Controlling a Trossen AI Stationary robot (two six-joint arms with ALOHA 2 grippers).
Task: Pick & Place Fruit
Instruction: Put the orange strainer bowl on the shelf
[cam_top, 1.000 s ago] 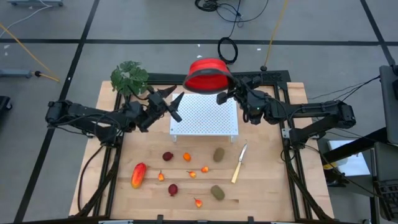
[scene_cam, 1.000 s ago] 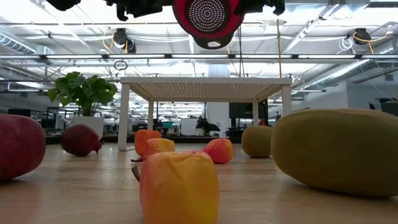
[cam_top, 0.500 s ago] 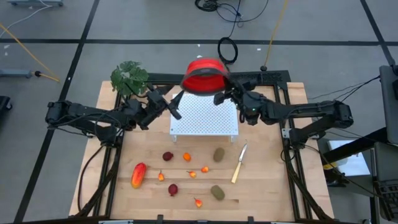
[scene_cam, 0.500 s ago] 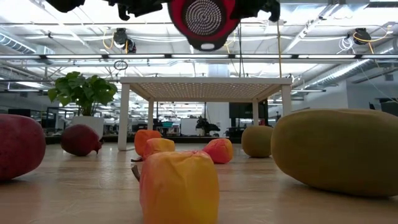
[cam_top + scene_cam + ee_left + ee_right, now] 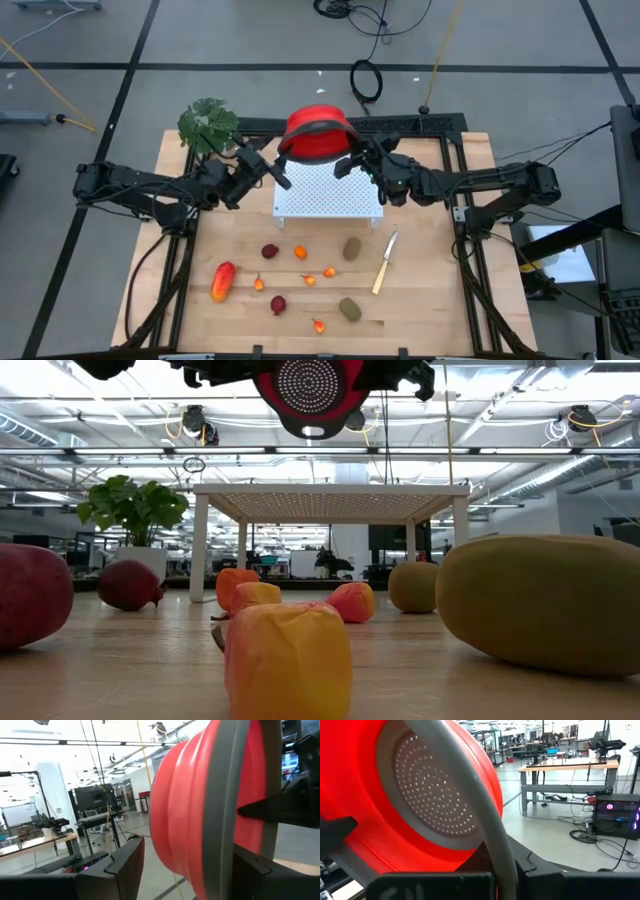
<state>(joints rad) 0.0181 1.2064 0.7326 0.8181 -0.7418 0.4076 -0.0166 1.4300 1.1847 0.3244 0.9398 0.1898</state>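
right claw (image 5: 347,163) | clamps bowl (image 5: 318,137) rim | bowl shifted left

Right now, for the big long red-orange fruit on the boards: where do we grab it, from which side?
Grip the long fruit across its narrow middle, straight from above. It lies flat with free board either side. The left pincer is the nearer arm.

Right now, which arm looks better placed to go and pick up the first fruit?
Probably the left. Its end effector is still part open, closing on the red bowl's rim, while the right end effector is shut on the bowl's rim, holding it above the white stand.
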